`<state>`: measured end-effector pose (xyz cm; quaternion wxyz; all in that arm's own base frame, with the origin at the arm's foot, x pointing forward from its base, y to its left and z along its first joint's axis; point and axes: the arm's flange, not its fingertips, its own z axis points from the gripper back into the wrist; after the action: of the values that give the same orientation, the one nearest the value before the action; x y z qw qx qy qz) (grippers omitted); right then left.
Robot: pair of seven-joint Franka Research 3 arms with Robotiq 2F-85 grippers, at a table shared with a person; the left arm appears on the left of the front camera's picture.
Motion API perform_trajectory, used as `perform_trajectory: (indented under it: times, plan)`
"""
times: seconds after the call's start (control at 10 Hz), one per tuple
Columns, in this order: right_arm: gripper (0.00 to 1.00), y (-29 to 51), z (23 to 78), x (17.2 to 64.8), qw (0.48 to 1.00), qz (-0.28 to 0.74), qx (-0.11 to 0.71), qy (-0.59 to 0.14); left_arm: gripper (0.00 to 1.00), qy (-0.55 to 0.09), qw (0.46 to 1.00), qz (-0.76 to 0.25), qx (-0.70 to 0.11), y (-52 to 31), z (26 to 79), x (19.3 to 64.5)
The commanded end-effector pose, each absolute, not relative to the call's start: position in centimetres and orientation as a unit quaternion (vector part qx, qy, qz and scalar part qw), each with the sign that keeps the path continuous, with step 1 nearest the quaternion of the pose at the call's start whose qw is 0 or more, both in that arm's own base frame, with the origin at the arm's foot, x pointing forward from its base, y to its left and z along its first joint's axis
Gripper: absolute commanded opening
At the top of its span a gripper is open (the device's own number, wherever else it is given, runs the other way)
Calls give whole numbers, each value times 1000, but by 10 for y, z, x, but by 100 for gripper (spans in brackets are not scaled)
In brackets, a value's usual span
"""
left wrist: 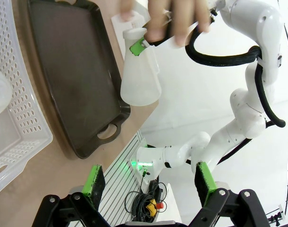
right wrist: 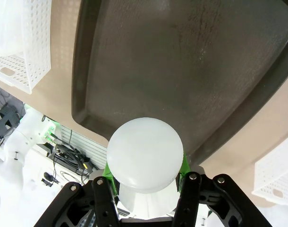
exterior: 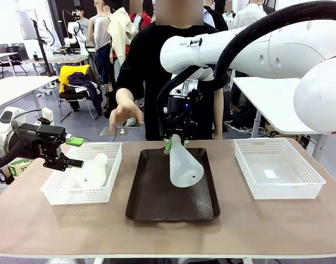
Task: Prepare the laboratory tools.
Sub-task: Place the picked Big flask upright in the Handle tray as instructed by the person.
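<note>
Jaws of the right gripper (exterior: 169, 145) are clamped on the narrow neck of a translucent frosted-white plastic conical flask (exterior: 185, 165), with a green pad on either side of the neck. Jaws of the left gripper (exterior: 74, 152) stand wide apart, holding and touching nothing.

The right arm reaches in from the right across the middle of the table (exterior: 267, 225), its gripper pointing down. The held flask hangs tilted over the dark brown rectangular tray (exterior: 151, 192), neck uppermost and wide round base lower, turned toward the robot's side. The base appears clear of the tray floor.

The left arm lies low at the table's left edge. Its gripper is level, one finger above the other, both pointing toward the middle at the outer rim of the left white mesh basket (exterior: 115, 165). A second frosted-white conical flask (exterior: 92, 173) lies on its side inside that basket. A matching right white mesh basket (exterior: 316, 181) stands well apart, on the far side of the tray.

A person stands at the far side, one hand (exterior: 125, 113) held out, fingers down, above the table's far edge.

The right wrist view looks straight onto the held flask's round base, with the tray's near rim behind it. The left wrist view shows the flask from the side, the tray's handle cut-out, and the person's hand close in front of the right gripper.
</note>
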<state>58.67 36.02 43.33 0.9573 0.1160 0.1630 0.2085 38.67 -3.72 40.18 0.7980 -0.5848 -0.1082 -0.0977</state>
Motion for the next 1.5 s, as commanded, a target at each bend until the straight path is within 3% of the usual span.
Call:
perform_trajectory:
  times: [0.0, 1.4]
  plan:
    - [0, 360, 434, 586, 957, 209, 115, 165, 100, -122, 789, -102, -594, -38, 400, 386]
    - [0, 360, 433, 587, 957, 208, 116, 163, 100, -122, 789, -102, -594, -38, 400, 386]
